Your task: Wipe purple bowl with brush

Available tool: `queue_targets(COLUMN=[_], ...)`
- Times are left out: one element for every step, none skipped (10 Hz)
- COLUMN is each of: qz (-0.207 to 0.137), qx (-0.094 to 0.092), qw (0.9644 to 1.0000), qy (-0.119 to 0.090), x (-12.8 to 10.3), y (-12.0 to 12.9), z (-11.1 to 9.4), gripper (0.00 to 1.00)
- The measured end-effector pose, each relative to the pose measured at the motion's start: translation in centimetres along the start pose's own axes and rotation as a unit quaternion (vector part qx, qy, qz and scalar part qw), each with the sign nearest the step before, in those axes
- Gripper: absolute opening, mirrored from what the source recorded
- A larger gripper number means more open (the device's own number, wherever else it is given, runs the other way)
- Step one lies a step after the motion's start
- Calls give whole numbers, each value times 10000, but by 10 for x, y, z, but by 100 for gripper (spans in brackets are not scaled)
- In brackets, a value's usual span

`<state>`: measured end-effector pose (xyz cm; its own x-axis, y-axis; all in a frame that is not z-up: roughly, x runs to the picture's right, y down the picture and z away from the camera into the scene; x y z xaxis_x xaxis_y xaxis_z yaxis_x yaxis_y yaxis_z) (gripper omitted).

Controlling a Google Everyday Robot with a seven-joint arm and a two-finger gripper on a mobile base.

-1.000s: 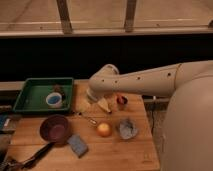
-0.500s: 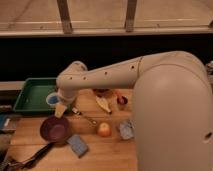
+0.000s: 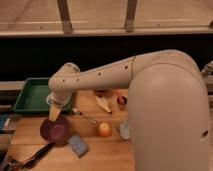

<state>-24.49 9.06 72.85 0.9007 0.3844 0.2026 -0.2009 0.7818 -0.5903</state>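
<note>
Robot arm (image 3: 100,75), cream-coloured and rounded, reaches from the right across to the left side of the wooden surface (image 3: 102,156). Its end effector (image 3: 54,113) points down just above the far rim of the round shallow dark purple bowl (image 3: 55,130), fingers spread wide and holding nothing. The long slim black-handled brush (image 3: 31,157) lies untouched on the surface at the near left, its upper end just beside the bowl's near edge. A blue rectangular sponge (image 3: 77,145) sits to the near right of the bowl. Farther right rests a small orange fruit (image 3: 104,129), with a thin silver fork (image 3: 85,116) beyond it. A green tray (image 3: 31,95) stands at the far left.
</note>
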Motion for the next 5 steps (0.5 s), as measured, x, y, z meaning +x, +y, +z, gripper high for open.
queue_targets(qz=[16,7,-18,-176,-451], qx=[11,4,-2,-44,-101], qw=[10000,10000,10000,9998,9989], qy=[6,7,16,55,69], x=[2,1,0,-4,-15], y=[-2,-1,0,4,13], z=[0,0,1,3,7], gripper=[80,80,80,80,80])
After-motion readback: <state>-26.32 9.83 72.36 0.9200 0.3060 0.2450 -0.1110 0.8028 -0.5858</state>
